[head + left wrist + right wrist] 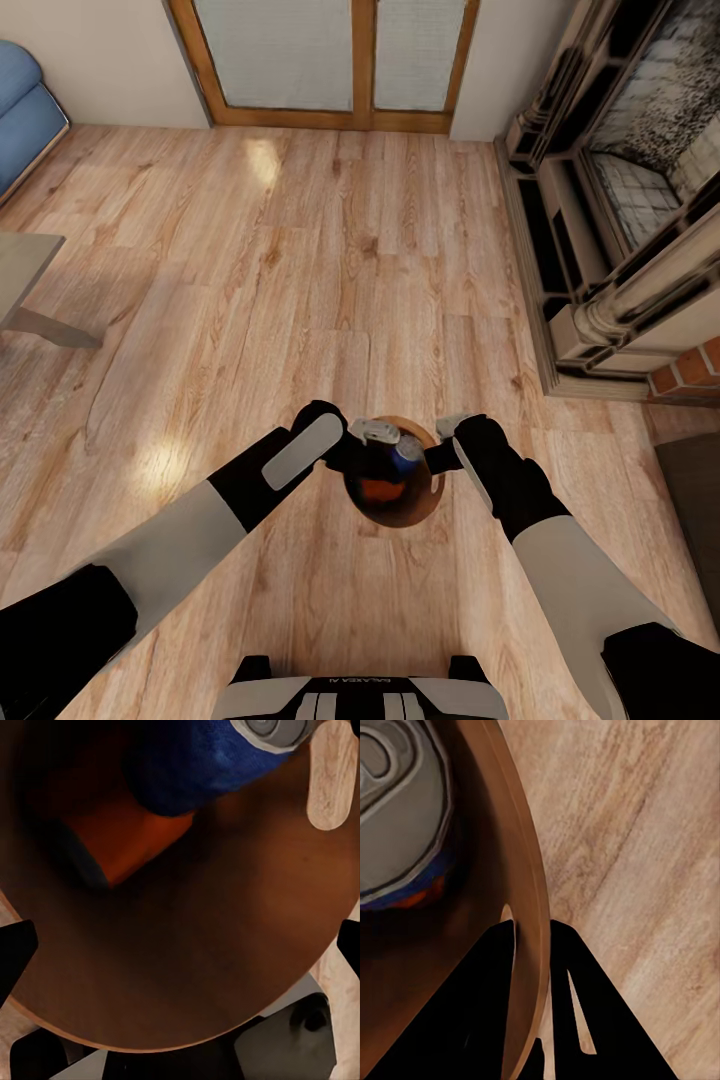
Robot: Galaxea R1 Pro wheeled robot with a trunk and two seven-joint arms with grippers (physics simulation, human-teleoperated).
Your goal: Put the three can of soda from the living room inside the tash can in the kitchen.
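Note:
I hold the tash can (418, 510), a small round bin with a copper-brown inside, just above the living room's plank floor, between my two arms. An orange can of soda (378, 490) and a dark blue one with a silvery top (405, 452) lie inside it. My right gripper (445, 450) is shut on the bin's rim (521, 855), one finger inside and one outside (531, 928), by the blue can's top (397, 802). My left gripper (372, 432) hovers open over the bin's mouth (180, 945), looking down on the blue can (195, 765), the orange can (124, 844) and the handle hole (330, 780).
An ornate fireplace (620, 230) with brick at its base lines the right side. A blue sofa (25, 110) and a low table (25, 270) stand at the left. A wood-framed double door (330, 60) closes the far wall. Open plank floor (300, 260) lies ahead.

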